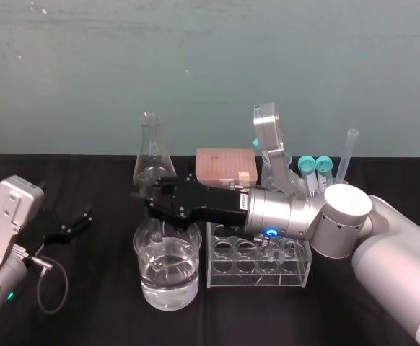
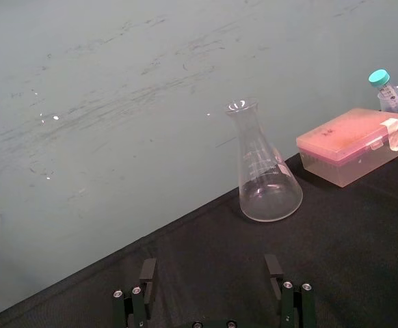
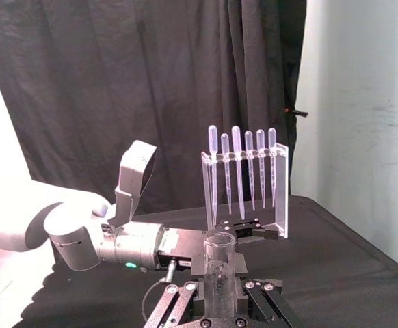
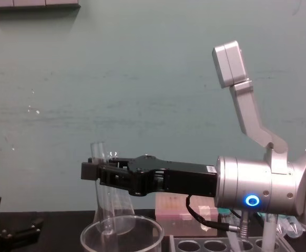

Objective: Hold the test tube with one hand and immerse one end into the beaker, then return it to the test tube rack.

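The test tube (image 4: 97, 153) stands nearly upright, clamped in the right end effector (image 4: 90, 171). Its lower end is inside the rim of the beaker (image 4: 158, 233), beside the test tube rack (image 1: 257, 280). The level forearm's white label (image 4: 210, 169) is unreadable. The left end effector (image 2: 210, 270) sits far left over the surface (image 1: 87, 303), fingers apart.

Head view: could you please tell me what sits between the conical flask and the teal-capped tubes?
A pink lidded box sits between the conical flask and the teal-capped tubes, in the head and left wrist views.
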